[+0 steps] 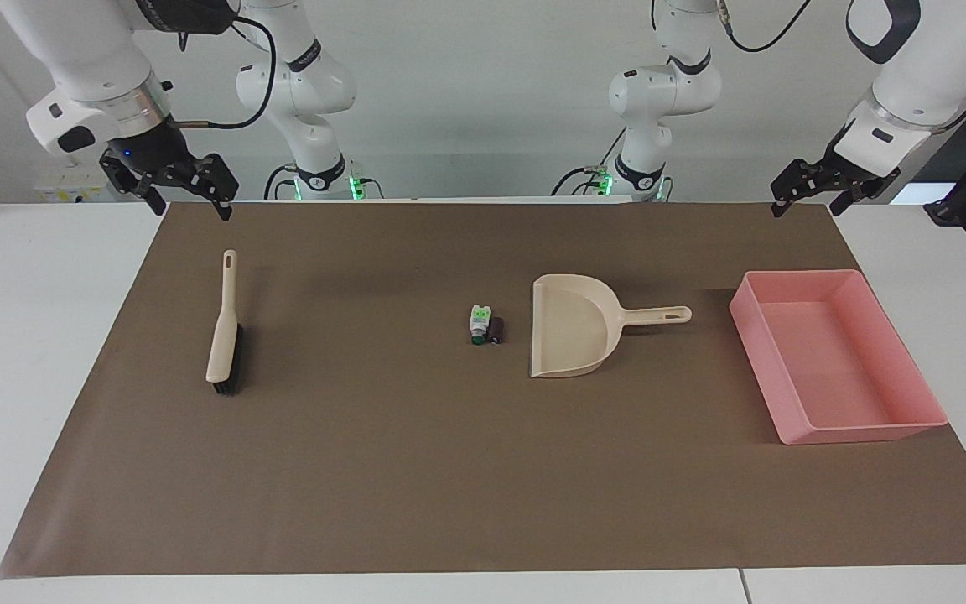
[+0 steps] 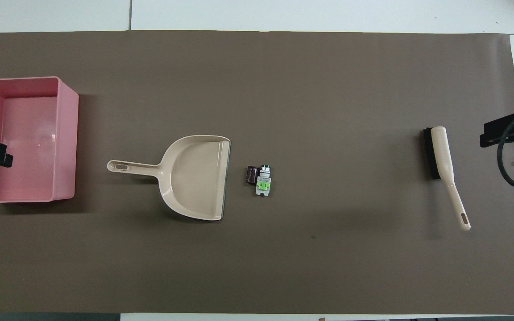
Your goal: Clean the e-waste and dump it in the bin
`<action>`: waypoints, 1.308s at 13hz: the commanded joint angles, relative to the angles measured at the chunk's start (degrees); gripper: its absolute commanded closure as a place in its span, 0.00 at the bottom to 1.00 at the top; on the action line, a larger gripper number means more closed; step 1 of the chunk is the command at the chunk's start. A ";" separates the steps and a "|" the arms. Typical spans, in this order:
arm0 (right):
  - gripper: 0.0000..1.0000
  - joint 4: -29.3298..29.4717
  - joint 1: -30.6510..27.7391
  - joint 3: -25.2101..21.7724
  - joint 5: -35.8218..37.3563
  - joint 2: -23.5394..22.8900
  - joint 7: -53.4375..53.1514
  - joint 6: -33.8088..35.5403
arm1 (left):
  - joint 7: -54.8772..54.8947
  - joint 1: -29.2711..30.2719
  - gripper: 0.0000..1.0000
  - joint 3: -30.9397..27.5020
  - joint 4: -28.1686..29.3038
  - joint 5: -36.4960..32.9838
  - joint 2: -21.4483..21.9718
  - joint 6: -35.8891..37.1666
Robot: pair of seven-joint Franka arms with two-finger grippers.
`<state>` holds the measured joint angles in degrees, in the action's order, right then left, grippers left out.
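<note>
The e-waste is two tiny pieces lying side by side mid-mat: a white-and-green cylinder (image 1: 478, 323) (image 2: 263, 181) and a dark maroon one (image 1: 496, 327) (image 2: 251, 175). They sit just off the open mouth of a beige dustpan (image 1: 571, 335) (image 2: 194, 178). The bin (image 1: 860, 430) (image 2: 67, 142), a shallow pink tray, stands past the dustpan's handle at the left arm's end. My left gripper (image 1: 808, 201) hangs open and holds nothing, over the bin. My right gripper (image 1: 189, 200) hangs open, holding nothing, over the mat at its own end.
A beige hand brush (image 1: 225, 327) (image 2: 444, 165) with black bristles lies at the right arm's end, its handle toward the robots. A brown mat (image 1: 416, 470) covers most of the white table. In the overhead view only dark finger parts show at the side edges.
</note>
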<state>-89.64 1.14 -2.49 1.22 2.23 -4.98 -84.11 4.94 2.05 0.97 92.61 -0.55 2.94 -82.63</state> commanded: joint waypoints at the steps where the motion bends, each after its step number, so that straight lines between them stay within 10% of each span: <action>1: 0.00 0.69 -0.35 0.21 0.27 -0.48 1.03 -0.09 | -0.28 0.76 0.01 0.70 1.17 -0.68 1.19 0.36; 12: 0.00 -3.68 -0.70 0.21 0.10 1.45 1.11 -0.96 | -0.28 0.76 0.01 0.70 1.17 -0.68 1.19 0.36; 17: 0.00 -35.45 -3.94 -0.49 0.10 14.35 7.08 -25.61 | -0.28 0.76 0.01 0.61 1.17 -0.68 1.19 0.36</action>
<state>-108.99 -0.75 -3.03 1.22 7.98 -1.82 -100.34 4.94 2.05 0.97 92.61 -0.56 2.94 -82.58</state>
